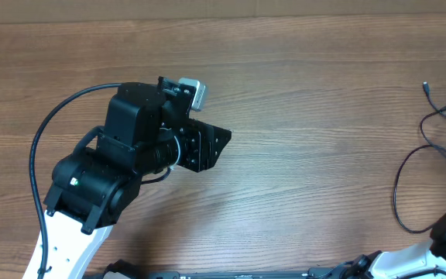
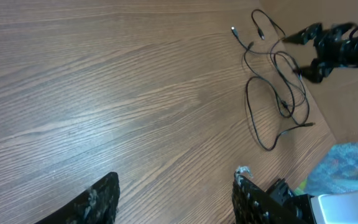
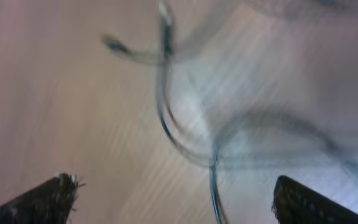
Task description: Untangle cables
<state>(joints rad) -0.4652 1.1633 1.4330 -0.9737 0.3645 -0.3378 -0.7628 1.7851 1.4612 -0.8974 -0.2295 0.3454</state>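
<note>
Thin black cables lie in loose, overlapping loops on the wooden table near its right edge. They are well apart from the left gripper, which hangs over bare wood near the table's middle with its fingers partly open and nothing between them. The right gripper hangs close over the loops with its two fingers also apart and gripping nothing, though its own wrist view is badly blurred. One small plug end rests on the wood beside the tangle.
</note>
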